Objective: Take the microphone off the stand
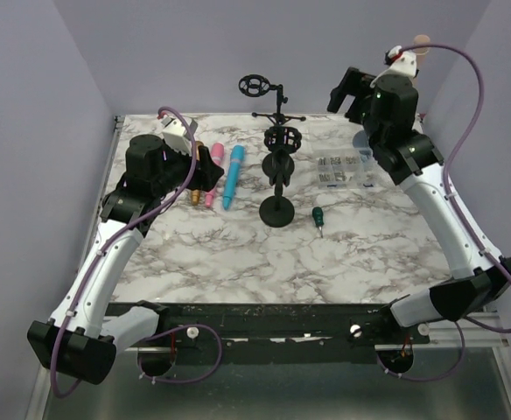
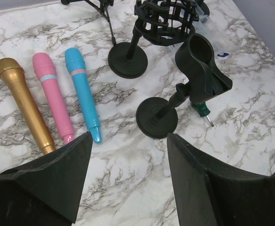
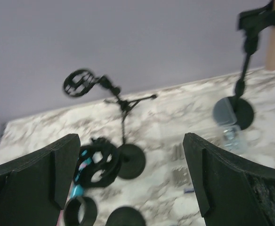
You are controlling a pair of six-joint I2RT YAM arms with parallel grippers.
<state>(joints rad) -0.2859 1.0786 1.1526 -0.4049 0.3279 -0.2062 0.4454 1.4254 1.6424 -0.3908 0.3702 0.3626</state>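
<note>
Top external ref: check tabletop (image 1: 238, 254) L of ctr for three mics lying flat, side by side. Confirm via left wrist view: gold mic (image 2: 24, 106), pink mic (image 2: 52, 96), blue mic (image 2: 82, 94), roughly parallel, heads away from cam, none in any holder. None of these is the task's mic; treat all three as off-stand.

Locate clip stand (image 2: 157, 117) just R of blue mic. Inspect clip (image 2: 203, 70): empty, tilted. Inspect shock-mount stand (image 2: 168, 19) behind it: cage empty also. Note green screwdriver (image 2: 202, 112) beside clip stand base, partly hidden by clip.

Read left gripper (image 2: 128, 155) as released: jaws wide apart, nothing between, hovering over marble close to tail ends of pink and blue mics. Read right gripper (image 3: 130, 141) as likewise spread, holding nothing, raised high at R rear, looking down on stands; view blurred.

Step in hand (judgement): removal not yet done; open right gripper approaching tan mic still on R rear stand.

Next move reqs:
- Grasp of tan mic by right gripper needed.
- Raise L arm straight up before any swing, to avoid clipping clip stand or rolling mics.
- If verification wanted, check rear tripod stand (image 1: 255, 85); ring holder looks empty too.
</note>
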